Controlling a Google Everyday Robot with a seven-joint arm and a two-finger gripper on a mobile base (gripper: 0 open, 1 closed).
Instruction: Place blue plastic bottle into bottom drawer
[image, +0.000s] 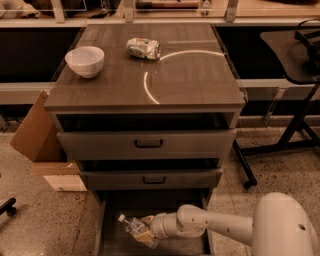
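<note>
The bottom drawer (185, 247) is pulled out under the dark cabinet, and its plain dark floor shows. The blue plastic bottle (131, 226) lies tilted inside it at the left, white cap pointing up and left. My gripper (145, 231) reaches in from the right on a white arm and is opening at the bottle's lower body, low over the drawer floor. I cannot tell whether the bottle touches the floor.
On the cabinet top stand a white bowl (84, 61) and a crushed silver can (143, 48). The two upper drawers (147, 144) with black handles are slightly open. A cardboard box (40, 140) leans at the left. Black chair legs (280, 145) stand at the right.
</note>
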